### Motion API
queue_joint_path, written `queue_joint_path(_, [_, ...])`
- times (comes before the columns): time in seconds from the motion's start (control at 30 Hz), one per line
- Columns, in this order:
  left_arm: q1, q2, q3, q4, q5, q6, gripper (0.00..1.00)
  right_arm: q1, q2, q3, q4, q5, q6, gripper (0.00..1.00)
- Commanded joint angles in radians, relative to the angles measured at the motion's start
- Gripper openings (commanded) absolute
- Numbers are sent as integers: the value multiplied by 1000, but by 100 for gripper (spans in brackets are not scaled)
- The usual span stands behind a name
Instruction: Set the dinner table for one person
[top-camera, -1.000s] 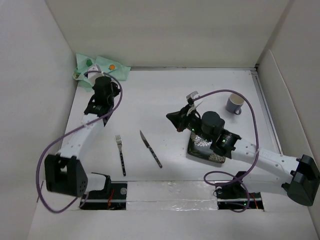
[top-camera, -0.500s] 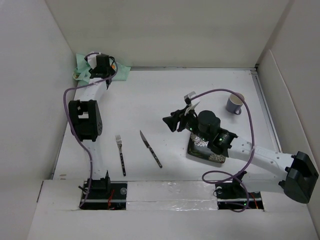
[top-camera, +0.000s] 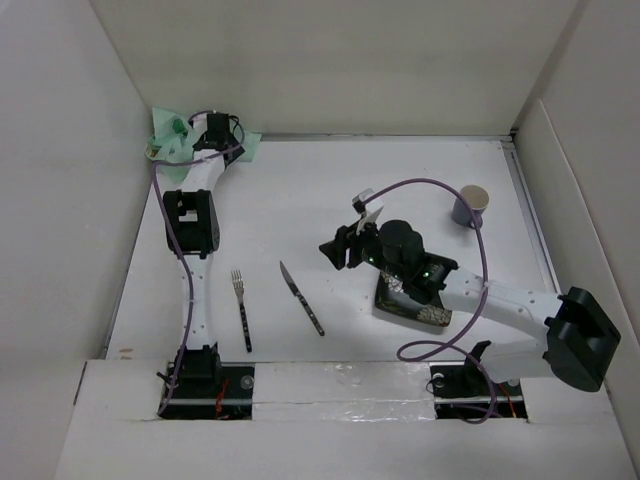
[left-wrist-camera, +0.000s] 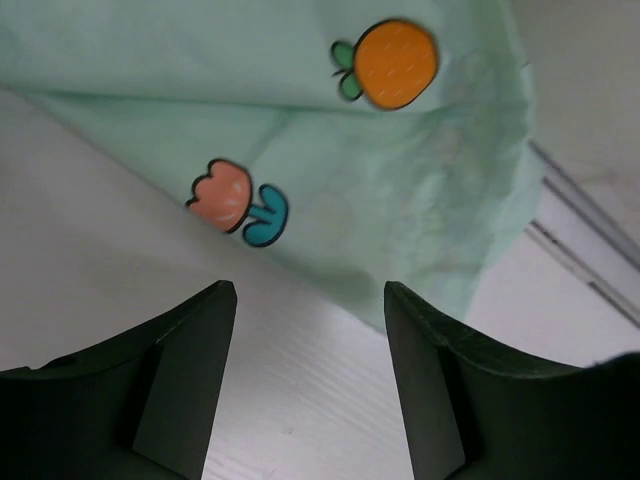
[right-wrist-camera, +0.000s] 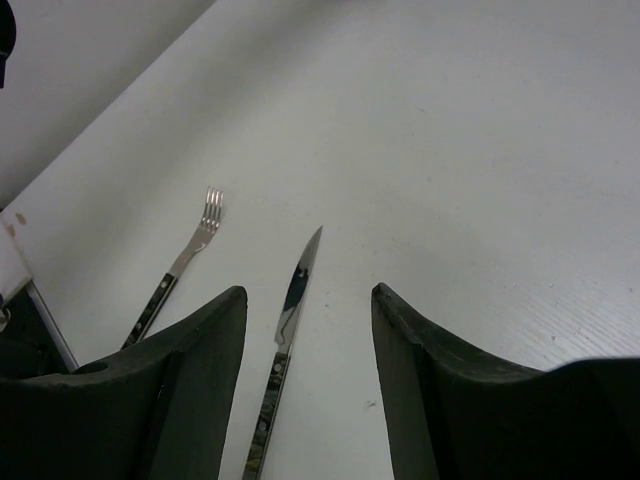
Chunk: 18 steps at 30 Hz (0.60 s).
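Step in hand, prob.: fetching mint-green placemat (left-wrist-camera: 420, 190), bunched in far-left corner of dinner table (top-camera: 300, 190). Left gripper (left-wrist-camera: 310, 300) hovers over its near edge, jaws spread, empty. Right gripper (right-wrist-camera: 308, 295), also spread, aims at knife (right-wrist-camera: 293, 285) beside fork (right-wrist-camera: 190, 250), near-centre. Next move calls for: left lowers, pinches cloth edge.

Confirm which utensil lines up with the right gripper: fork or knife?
The knife: it shows through the gap of the open right gripper; the fork lies off to the side.
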Motion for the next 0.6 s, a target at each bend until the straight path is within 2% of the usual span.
queue_joint_path(0.0, [12,26,128,-23,53,-32,58,-13,3,46,48,-15,-17,58])
queue_joint_path(0.17, [31,73,145,10,125,-101,57,-25,11,44,51,-26,-16,58])
queue_joint_path(0.2, [31,84,143,18,141,-115,52,-38,14,43,52,-34,-12,58])
queue_joint_path(0.27, [31,92,142,26,161,-125,49,-47,15,41,54,-40,-9,58])
queue_joint_path(0.57, [31,55,31,67,145,-165,51,-84,38,41,56,-104,9,58])
